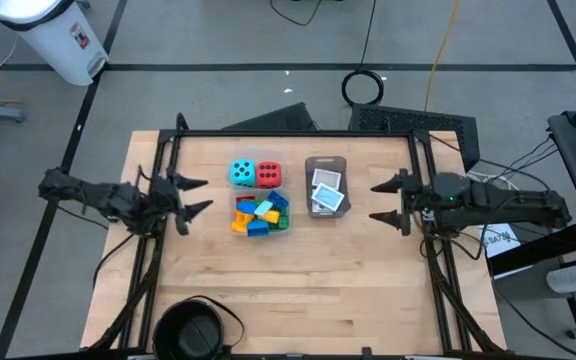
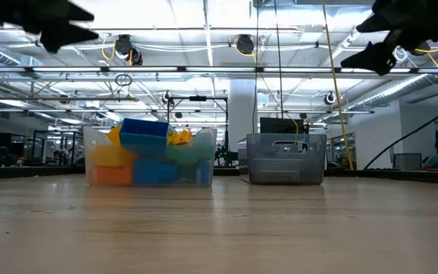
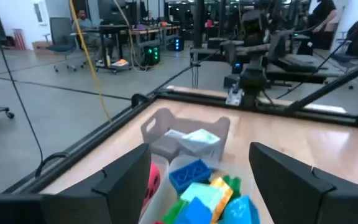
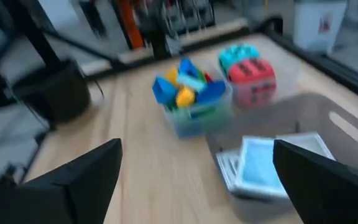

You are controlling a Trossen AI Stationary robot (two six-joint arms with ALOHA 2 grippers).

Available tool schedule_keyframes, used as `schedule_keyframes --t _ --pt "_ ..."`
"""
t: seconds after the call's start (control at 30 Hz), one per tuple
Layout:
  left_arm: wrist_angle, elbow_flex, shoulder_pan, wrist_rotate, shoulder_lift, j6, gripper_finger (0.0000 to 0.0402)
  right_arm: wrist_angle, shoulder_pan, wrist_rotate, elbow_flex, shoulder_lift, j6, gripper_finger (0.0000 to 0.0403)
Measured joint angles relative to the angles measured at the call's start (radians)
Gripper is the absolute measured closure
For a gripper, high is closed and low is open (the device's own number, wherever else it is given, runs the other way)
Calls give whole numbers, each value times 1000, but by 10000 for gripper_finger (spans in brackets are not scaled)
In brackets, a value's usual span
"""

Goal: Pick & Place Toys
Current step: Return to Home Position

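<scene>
**High view:** The large teal die point(image 1: 241, 172) and the large red die point(image 1: 267, 175) sit side by side. The small coloured plastic bricks point(image 1: 260, 214) fill the adjoining clear plastic tub point(image 1: 288, 226). The white blue-printed cards point(image 1: 328, 192) lie in the grey tray point(image 1: 326, 160). No toy lies loose on the wooden tabletop point(image 1: 298, 290). The left pincer point(image 1: 196, 196) and right pincer point(image 1: 385, 201) hang at opposite sides.

**Low view:** Only the containers stand on the tabletop.

**Wrist views:** Both pincers are spread wide and hold nothing.

**Assessment:** Sorting appears complete, and only parking the arms remains.

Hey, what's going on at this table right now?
Nothing is being handled. The left pincer and right pincer hang open and empty at opposite sides of the table. The teal die and red die sit side by side, the bricks fill a clear tub next to them, and the cards lie in the grey tray.
</scene>
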Motion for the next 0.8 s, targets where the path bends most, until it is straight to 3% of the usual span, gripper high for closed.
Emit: schedule_keyframes --t 0.17,0.4,0.67,0.8 --pt "104 -111 27 -3 -32 -29 128 164 0 -39 -121 -111 -7 17" --pt "139 -243 70 17 -98 -91 128 261 0 -77 -241 -153 -28 15" --pt "35 -252 105 76 -289 -55 128 250 0 -70 -292 -310 -79 14" --pt "8 -251 106 75 -303 -53 128 256 0 10 -330 -361 -105 14"
